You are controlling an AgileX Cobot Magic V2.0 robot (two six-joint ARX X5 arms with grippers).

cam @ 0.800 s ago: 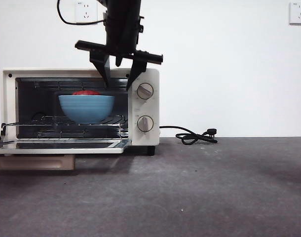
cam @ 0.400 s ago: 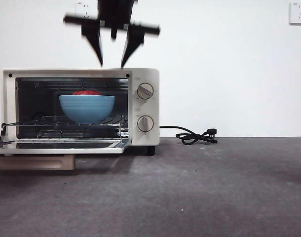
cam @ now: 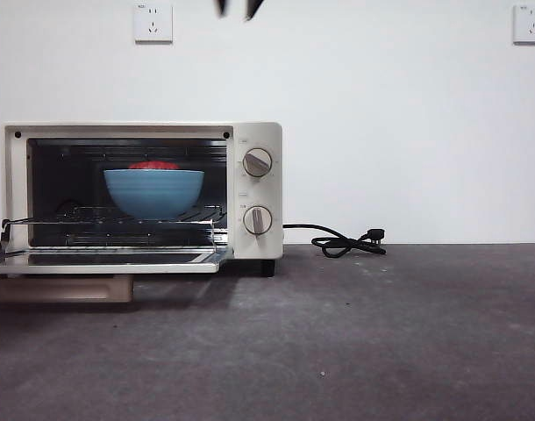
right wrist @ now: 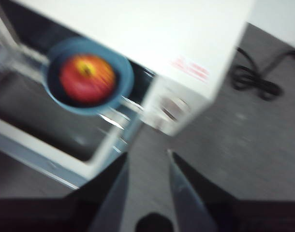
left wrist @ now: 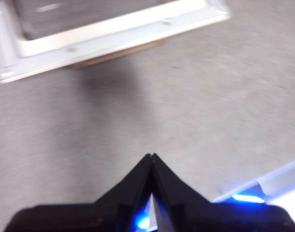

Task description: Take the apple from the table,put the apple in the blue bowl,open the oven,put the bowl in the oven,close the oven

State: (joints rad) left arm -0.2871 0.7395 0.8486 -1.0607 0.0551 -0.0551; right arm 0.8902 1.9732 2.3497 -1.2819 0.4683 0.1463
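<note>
You see the blue bowl [cam: 153, 192] glossy and smooth with faint ridges, sitting on a thin metal wire rack [cam: 118, 216] inside the oven [cam: 254, 189], whose cream shell looks smooth and painted. The dropped door [cam: 110, 259] shows a shiny reflective face; the table [cam: 355, 342] is matt, speckled and slightly rough.

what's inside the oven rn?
The blue bowl sits on the rack inside the open oven, the apple in it. The front view shows only the apple's top; the bowl wall hides the rest.
</note>
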